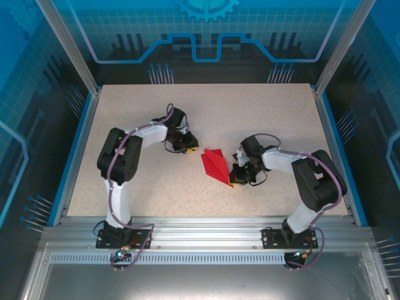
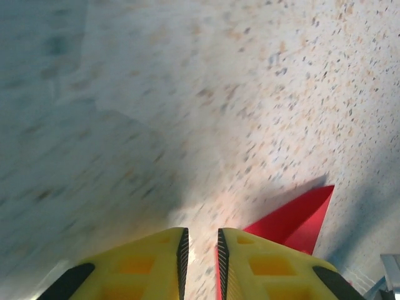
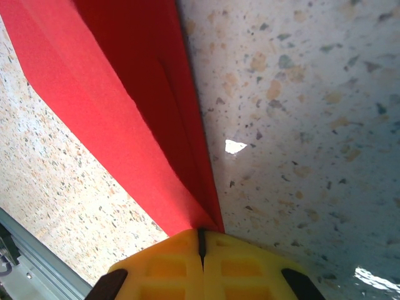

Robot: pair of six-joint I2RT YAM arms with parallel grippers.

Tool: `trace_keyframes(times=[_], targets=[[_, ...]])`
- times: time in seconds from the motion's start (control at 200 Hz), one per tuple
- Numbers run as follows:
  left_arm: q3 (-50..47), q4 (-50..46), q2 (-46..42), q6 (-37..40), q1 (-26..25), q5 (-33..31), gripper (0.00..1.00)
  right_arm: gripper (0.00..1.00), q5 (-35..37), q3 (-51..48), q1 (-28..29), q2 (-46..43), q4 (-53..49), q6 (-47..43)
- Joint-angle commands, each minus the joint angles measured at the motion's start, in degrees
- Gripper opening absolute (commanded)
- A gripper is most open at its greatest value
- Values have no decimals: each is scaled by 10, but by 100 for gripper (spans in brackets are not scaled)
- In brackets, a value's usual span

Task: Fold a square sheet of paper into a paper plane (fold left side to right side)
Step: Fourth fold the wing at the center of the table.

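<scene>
Where the paper lies: the red paper plane point(image 1: 215, 164), a half-made pointed dart, is flat near the middle of the speckled table point(image 1: 269, 112), between the two arms.
Paper shape: several layers with a long crease running up from the narrow tip that points toward the arm bases (the wider end points away).
Right gripper point(image 3: 201, 235): its yellow fingers are pressed together on that narrow tip, and red layers fan out from the seam between them.
Why the right holds there: probably to anchor the point, so the stacked layers cannot slide or spring apart while the other side is worked.
Left gripper point(image 2: 201, 240): the fingers are slightly parted and bare table shows through the slit, so nothing is gripped. It sits low over the table, just beside the paper's far left corner.
Why the left sits there: the fold runs left to right, so this looks like a move to press the folded flap down.
Step in hand: judged mid-task, with the left flap already carried over but not yet pressed down.
Risk: thin paper may buckle or pivot around the pinched tip.
</scene>
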Motion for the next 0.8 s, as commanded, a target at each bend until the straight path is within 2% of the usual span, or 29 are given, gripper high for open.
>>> trace_keyframes(times=[0.0,0.175,0.35,0.53,0.795], targets=[[-39,4,-79,6,-11,-26,25,5,113,-34,1,28,-50,-1],[-57,16,-120,-13,-84,-21,25,5,111,-35,1,27,-44,0],[-21,34,-70,-34,-143,-6,24,5,111,-32,1,29,-43,2],[25,37,0,-37,-153,8,24,5,111,-31,2,30,-44,0],[51,4,55,-15,-148,-43,23,5,106,-34,2,14,-37,0]])
